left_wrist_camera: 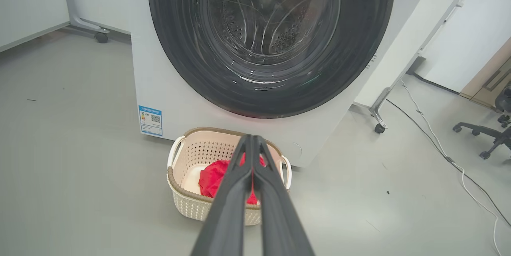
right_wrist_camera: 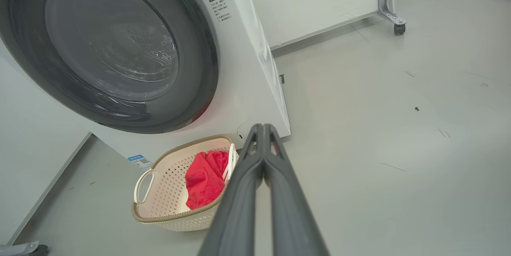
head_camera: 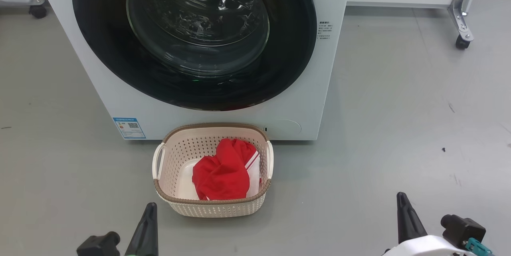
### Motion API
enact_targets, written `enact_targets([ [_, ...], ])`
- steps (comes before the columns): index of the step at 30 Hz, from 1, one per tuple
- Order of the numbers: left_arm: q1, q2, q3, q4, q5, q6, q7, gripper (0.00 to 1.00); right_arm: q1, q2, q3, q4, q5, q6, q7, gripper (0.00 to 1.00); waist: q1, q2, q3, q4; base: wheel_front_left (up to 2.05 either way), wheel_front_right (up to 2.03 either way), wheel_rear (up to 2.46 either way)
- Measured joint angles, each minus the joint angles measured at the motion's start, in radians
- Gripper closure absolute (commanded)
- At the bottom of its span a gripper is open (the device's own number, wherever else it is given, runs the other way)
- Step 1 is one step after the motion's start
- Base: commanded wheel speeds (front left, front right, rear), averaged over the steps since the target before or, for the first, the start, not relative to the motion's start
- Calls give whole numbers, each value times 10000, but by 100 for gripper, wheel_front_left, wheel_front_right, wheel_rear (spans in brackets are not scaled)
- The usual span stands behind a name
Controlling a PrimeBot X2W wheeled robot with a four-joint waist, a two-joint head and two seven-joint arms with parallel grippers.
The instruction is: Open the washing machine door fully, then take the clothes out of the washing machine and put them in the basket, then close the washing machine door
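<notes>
The white washing machine (head_camera: 315, 100) stands ahead with its round black-rimmed door (head_camera: 195, 36) shut flat against the front. On the floor before it sits the cream basket (head_camera: 175, 156), holding the red clothes (head_camera: 223, 172) with white trim. My left gripper (head_camera: 149, 208) hangs low at the lower left, near the basket's front left corner, fingertips together and empty. My right gripper (head_camera: 401, 198) is at the lower right, well clear of the basket, also shut on nothing. The wrist views show each pair of fingers (left_wrist_camera: 250, 140) (right_wrist_camera: 261, 128) pressed closed, with the basket (left_wrist_camera: 179, 184) (right_wrist_camera: 159, 192) beyond them.
Grey floor surrounds the machine. A white wheeled panel stands behind on the right, with a castor (head_camera: 462, 42). Another castor (head_camera: 38, 11) sits at the far left. A cable (left_wrist_camera: 439, 144) and an office chair base (left_wrist_camera: 483, 136) lie off to the right in the left wrist view.
</notes>
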Motion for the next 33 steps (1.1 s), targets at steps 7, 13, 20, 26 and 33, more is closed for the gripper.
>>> enact_targets([
  [7, -32, -12, 222, 33, -968, -79, 190, 100, -42, -6, -203, 0, 895, 25, 226, 100, 0, 0, 10, -1, 0, 0, 0],
  [13, -89, 0, 441, 96, -1745, -161, 374, 100, -210, -44, -374, 4, 1716, 73, 435, 100, 0, 0, 19, -2, 0, 0, 0],
  [20, -289, 21, 646, 236, -2727, -263, 531, 100, -324, -105, -562, 23, 2612, 98, 633, 100, 0, 0, 27, -4, 0, 0, 0],
  [26, -332, 40, 821, 366, -3511, -336, 700, 100, -500, -176, -715, 69, 3434, 159, 844, 100, 0, 0, 34, -4, 0, 0, 0],
  [33, -565, 65, 1051, 472, -4412, -430, 895, 100, -685, -217, -894, 150, 4347, 253, 1026, 100, 0, 0, 40, -5, 0, 0, 0],
])
